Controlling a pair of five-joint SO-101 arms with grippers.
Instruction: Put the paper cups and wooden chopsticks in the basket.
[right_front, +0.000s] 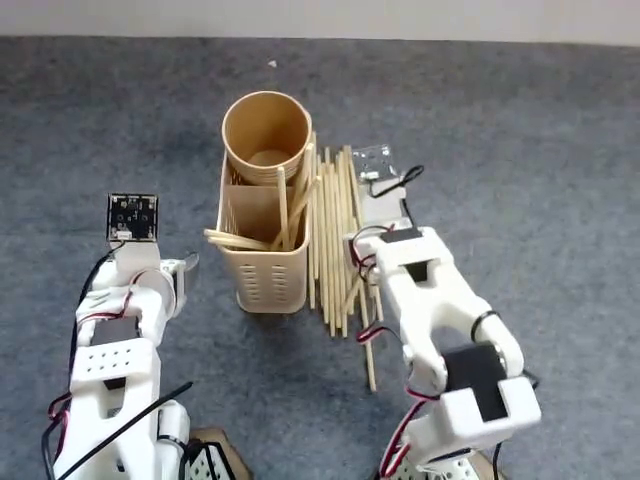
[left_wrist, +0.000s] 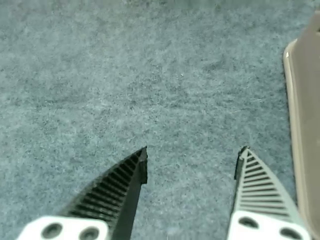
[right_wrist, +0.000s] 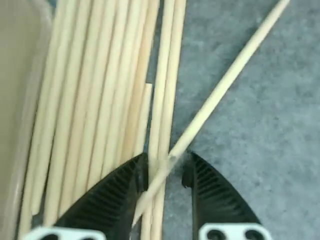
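Chopstick pile beside basket, cup already in.
The basket (right_front: 262, 270) stood on grey carpet (right_front: 520, 150), w/ a paper cup (right_front: 266, 135) upright in its far compartment and a few leaning sticks (right_front: 285, 215) in the near one. The chopstick pile (right_front: 335, 230) lay on the carpet, just beside the basket. The right gripper (right_wrist: 166, 159) had its jaws narrowly apart round one slanted chopstick (right_wrist: 230, 75). The left gripper (left_wrist: 194, 150) had its jaws wide over bare carpet, near the basket's other side.

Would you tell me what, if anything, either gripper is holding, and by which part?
Left gripper: open, nothing held. A slanted chopstick crosses the right gripper near one end; whether it is clamped cannot be told.
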